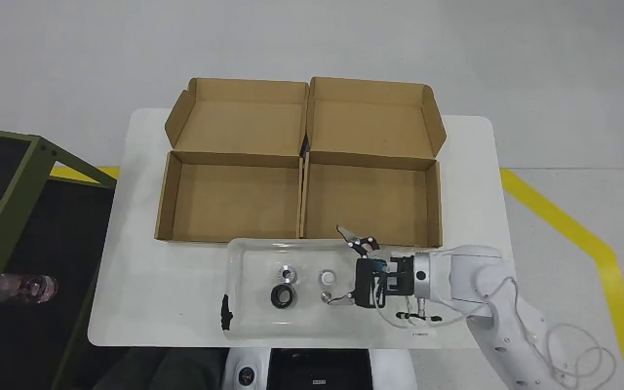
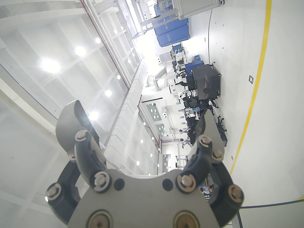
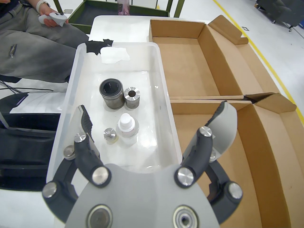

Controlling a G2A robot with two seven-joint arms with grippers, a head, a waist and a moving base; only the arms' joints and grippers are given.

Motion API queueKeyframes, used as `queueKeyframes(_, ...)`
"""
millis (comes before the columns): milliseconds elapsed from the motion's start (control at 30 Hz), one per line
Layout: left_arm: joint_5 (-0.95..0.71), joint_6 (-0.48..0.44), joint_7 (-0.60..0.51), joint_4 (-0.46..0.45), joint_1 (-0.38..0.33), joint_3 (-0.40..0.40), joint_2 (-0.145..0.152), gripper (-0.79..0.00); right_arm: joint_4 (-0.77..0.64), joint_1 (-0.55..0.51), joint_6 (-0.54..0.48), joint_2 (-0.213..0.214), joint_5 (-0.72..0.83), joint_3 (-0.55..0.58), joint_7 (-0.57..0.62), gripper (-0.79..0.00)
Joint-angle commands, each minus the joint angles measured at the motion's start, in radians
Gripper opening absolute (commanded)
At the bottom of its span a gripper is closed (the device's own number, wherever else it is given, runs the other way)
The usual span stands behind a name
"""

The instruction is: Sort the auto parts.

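Note:
A clear plastic bin [image 1: 255,244] [image 3: 163,77] at the table's front edge holds a dark ring-shaped bearing [image 1: 284,295] [image 3: 111,93], a silver cylinder [image 1: 284,272] [image 3: 132,97], a small white bottle [image 1: 329,279] [image 3: 127,125] and a small silver part [image 3: 110,135]. My right gripper [image 1: 343,268] [image 3: 154,115] hovers open over the bin's right end, one finger above the bin and the other above the right box's edge, with nothing between them. My left gripper [image 2: 140,115] points up into the room, open and empty.
Two open cardboard boxes, left [image 1: 234,200] [image 3: 190,67] and right [image 1: 370,203] [image 3: 249,155], sit side by side just behind the bin, lids folded back. A green rack [image 1: 29,185] stands off the table's left side.

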Motion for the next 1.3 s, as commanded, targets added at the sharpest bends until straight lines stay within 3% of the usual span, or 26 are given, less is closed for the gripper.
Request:
queueKeyframes(0, 0.0, 0.0, 0.0, 0.0, 0.0, 0.0, 0.0, 0.0, 0.005, 0.009, 0.0, 0.006, 0.01, -0.015, 0.026, 0.0)
queueKeyframes(633, 0.0, 0.0, 0.0, 0.0, 0.0, 0.0, 0.0, 0.0, 0.018, 0.043, 0.053, 0.017, 0.028, -0.127, 0.238, 0.0)
queueKeyframes(767, 0.0, 0.0, 0.0, 0.0, 0.0, 0.0, 0.0, 0.0, 0.034, 0.051, 0.072, 0.017, 0.034, -0.139, 0.246, -0.049)
queueKeyframes(833, 0.0, 0.0, 0.0, 0.0, 0.0, 0.0, 0.0, 0.0, 0.047, 0.055, 0.077, 0.018, 0.037, -0.142, 0.245, -0.182)
queueKeyframes(967, 0.0, 0.0, 0.0, 0.0, 0.0, 0.0, 0.0, 0.0, 0.085, 0.065, 0.082, 0.018, 0.055, -0.151, 0.233, -0.28)
queueKeyframes(1033, 0.0, 0.0, 0.0, 0.0, 0.0, 0.0, 0.0, 0.0, 0.098, 0.073, 0.087, 0.018, 0.055, -0.155, 0.229, -0.397)
queueKeyframes(1267, 0.0, 0.0, 0.0, 0.0, 0.0, 0.0, 0.0, 0.0, 0.122, 0.088, 0.104, 0.018, 0.046, -0.174, 0.218, -0.465)
